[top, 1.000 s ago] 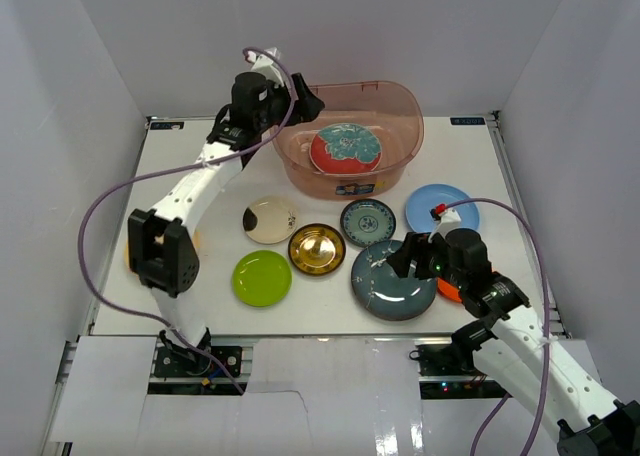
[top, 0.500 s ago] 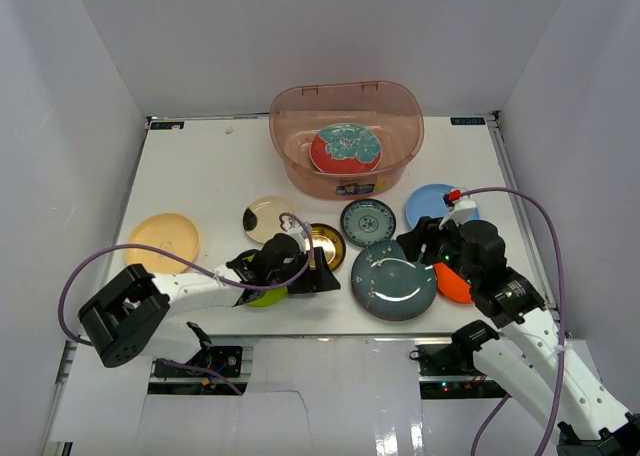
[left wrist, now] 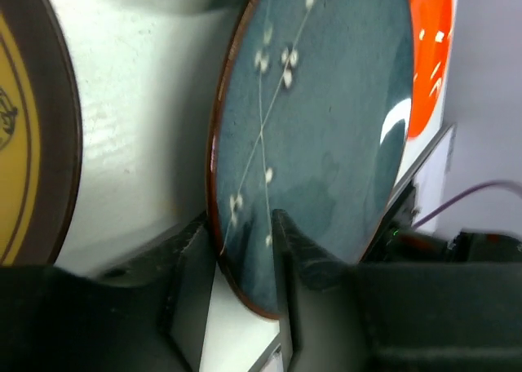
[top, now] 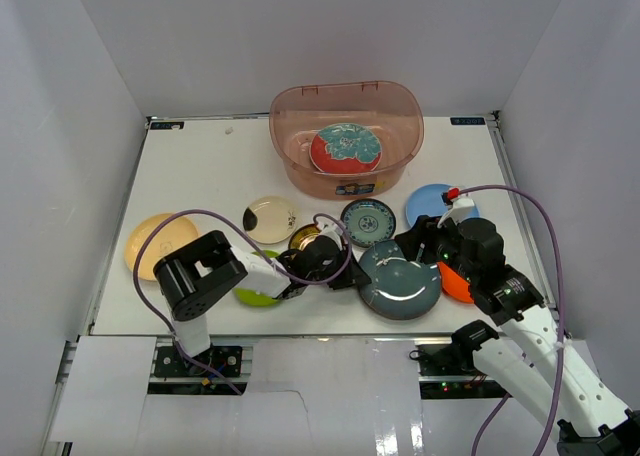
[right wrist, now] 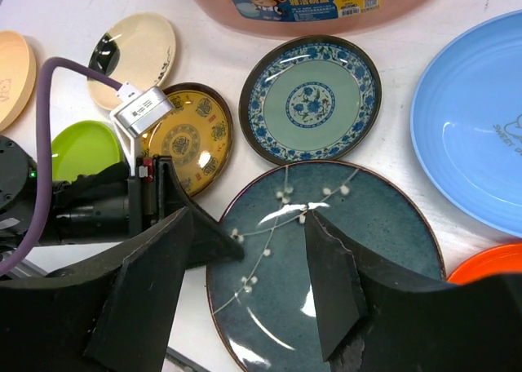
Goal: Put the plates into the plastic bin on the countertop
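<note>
The plastic bin (top: 397, 158) stands at the back of the countertop (top: 200, 166) with a red-teal plate (top: 345, 148) inside. A dark teal plate (top: 405, 286) (right wrist: 391, 233) lies near the front. My left gripper (top: 350, 273) (left wrist: 238, 225) lies low on the table, closing on that plate's left rim, one finger under it and one on its face (left wrist: 326, 127). My right gripper (top: 418, 244) (right wrist: 272, 235) hovers open well above the same plate, nothing between its fingers.
Around it lie a gold plate (right wrist: 189, 135), blue-patterned plate (right wrist: 310, 99), light blue plate (top: 435, 204), orange plate (top: 458, 284), cream plate (top: 268, 219), tan plate (top: 155, 241) and a lime plate (top: 255, 294) partly under the left arm. White walls enclose three sides.
My left arm swung from the bin down to the table front, slid right, and its jaws began closing on the dark teal plate's rim. The right gripper rose slightly and stayed open.
</note>
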{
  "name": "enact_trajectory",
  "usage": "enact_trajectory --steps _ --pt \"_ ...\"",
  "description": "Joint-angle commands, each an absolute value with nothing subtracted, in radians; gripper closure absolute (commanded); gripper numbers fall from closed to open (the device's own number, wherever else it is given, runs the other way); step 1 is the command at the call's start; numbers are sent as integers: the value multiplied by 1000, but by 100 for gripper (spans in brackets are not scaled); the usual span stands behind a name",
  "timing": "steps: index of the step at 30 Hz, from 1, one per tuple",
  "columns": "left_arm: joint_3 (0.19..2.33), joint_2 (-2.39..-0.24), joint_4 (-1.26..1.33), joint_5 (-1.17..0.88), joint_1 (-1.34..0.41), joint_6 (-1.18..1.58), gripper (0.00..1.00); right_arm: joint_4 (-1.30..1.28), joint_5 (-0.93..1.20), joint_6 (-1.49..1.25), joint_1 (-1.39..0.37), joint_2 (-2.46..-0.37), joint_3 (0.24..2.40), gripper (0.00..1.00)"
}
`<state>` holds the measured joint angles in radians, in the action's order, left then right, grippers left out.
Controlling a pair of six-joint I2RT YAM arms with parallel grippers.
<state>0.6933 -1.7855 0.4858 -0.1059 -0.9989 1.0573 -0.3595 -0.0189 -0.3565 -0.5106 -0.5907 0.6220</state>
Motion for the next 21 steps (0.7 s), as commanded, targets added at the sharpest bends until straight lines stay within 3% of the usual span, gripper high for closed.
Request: enact_trajectory --steps 1,4,5,6,10,12,15,21 --pt "692 -1799 411 -15 -1003 1051 71 -351 -9 -360 -508 -584 614 36" --pt "661 -1746 385 31 -1005 1055 97 -354 -9 -356 -508 -587 617 35" --pt "635 -1703 377 32 -1006 1060 100 -354 -9 -353 -508 -588 617 29" --pt "620 -1678 376 28 -1005 1063 100 -354 -9 -353 -508 -588 615 29" --pt "549 -1522 377 2 -1006 1088 100 -350 64 -344 -508 -606 604 8" --pt "500 -1398 399 -46 -1006 1098 100 -348 100 -336 -508 -617 591 2" --pt "456 -1222 400 -45 -1003 1094 100 -345 126 -322 -508 -632 562 9" --pt "419 -991 334 -92 -937 1066 100 -279 129 -304 -505 -669 473 10"
